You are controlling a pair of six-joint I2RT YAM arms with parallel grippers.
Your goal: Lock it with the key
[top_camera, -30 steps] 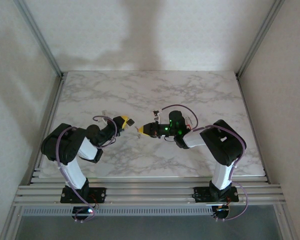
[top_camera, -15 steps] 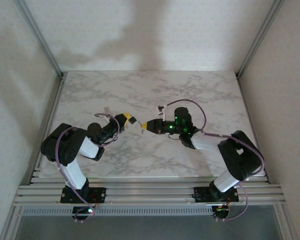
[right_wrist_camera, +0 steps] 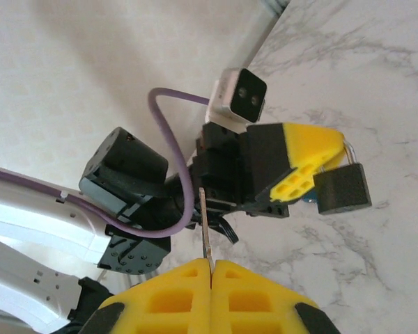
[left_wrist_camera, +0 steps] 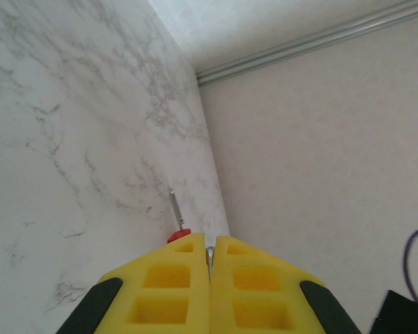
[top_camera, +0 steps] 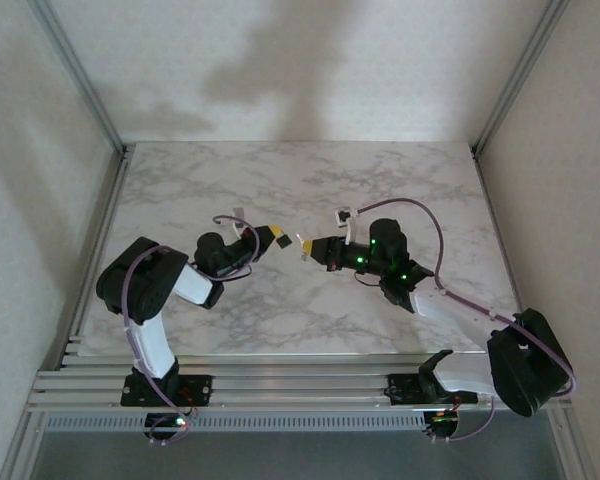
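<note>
**Key gripped and aimed, padlock held up beside it**

The key (right_wrist_camera: 205,224) is a thin, stiff metal blade standing out of the right tool (right_wrist_camera: 210,263). That tool is closed hard on the key's hidden head end. The key looks light and slick, and it could pivot in the grip if its tip meets the lock off-line. The hold belongs on the flat head, with the blade left free.

Near it, off to one side of the blade's line, hangs the padlock (right_wrist_camera: 341,188). It is a small black block, hard and probably heavier than the key. Its wire shackle (right_wrist_camera: 346,154) is nipped in the fully closed left tool (left_wrist_camera: 210,242), so the body may swing when pushed. A hold on the body itself would likely be steadier.

From above, the two tools' tips sit close together without touching, over the middle of the marble tabletop (top_camera: 380,180). I cannot make out the keyhole.
</note>
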